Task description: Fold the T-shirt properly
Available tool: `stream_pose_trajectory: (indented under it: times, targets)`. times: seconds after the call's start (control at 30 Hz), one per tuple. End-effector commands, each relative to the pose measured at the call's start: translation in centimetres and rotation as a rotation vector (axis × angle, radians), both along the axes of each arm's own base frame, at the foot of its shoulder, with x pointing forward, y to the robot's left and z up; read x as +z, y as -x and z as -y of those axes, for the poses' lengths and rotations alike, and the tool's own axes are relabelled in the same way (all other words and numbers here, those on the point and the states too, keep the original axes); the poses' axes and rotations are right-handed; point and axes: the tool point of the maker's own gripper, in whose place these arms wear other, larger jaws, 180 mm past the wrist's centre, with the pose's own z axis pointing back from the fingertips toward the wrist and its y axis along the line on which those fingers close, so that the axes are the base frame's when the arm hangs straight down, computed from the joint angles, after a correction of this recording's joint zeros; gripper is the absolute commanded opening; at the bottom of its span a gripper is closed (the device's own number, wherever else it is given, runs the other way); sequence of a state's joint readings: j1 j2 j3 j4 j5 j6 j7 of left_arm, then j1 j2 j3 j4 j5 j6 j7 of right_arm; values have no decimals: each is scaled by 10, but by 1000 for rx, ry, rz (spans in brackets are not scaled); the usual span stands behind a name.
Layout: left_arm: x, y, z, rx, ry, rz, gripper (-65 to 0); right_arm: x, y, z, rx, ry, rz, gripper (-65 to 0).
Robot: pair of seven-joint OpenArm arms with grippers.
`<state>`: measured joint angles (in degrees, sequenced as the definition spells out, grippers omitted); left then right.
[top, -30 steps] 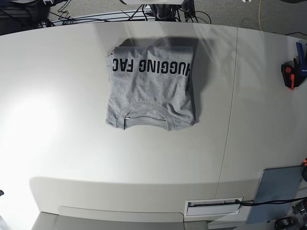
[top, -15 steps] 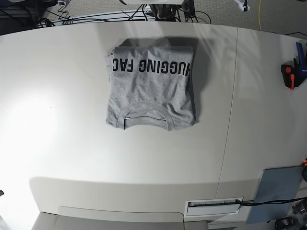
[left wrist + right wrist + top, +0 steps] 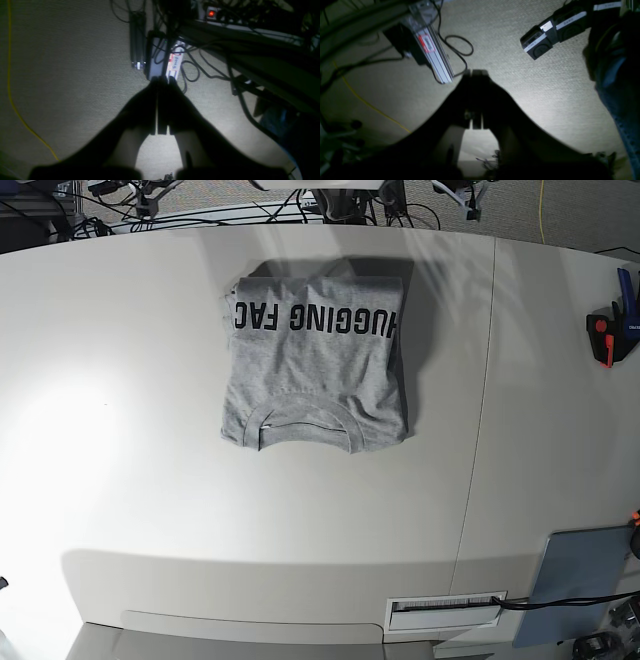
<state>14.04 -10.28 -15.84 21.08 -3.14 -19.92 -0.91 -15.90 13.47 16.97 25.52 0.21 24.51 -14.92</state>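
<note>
The heather-grey T-shirt [image 3: 315, 370] lies folded into a rectangle on the white table [image 3: 120, 430]. Its ribbed collar faces the near side and its black lettering runs along the far fold. Both grippers are off the table, beyond its far edge, and neither touches the shirt. The left gripper [image 3: 468, 196] shows at the top right and the right gripper [image 3: 150, 194] at the top left. In the wrist views the left gripper [image 3: 162, 80] and the right gripper [image 3: 476, 72] are shut on nothing, hanging over carpet floor.
A black-and-orange clamp [image 3: 603, 335] sits at the table's right edge and a blue-grey pad [image 3: 580, 580] at the near right corner. A seam [image 3: 485, 380] crosses the table. Cables and a power strip [image 3: 175, 65] lie on the floor behind the table.
Both gripper tips have come further into the base view along the far edge, moving toward the middle. The T-shirt has not moved.
</note>
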Motion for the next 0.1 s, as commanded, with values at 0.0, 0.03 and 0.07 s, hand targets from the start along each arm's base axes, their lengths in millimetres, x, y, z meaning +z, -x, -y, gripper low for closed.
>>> stream_pose_trajectory:
  times: [0.0, 0.03, 0.07]
  targets:
    - [1, 5, -2, -6, 2, -10, -650, 3, 1, 9, 22, 10, 0, -650]
    - [1, 4, -1, -5, 4, -10, -650, 2, 2, 7, 46, 6, -4, -650]
    - [1, 4, -1, -5, 4, -8, -650, 2, 2, 6, 68, 5, -7, -650]
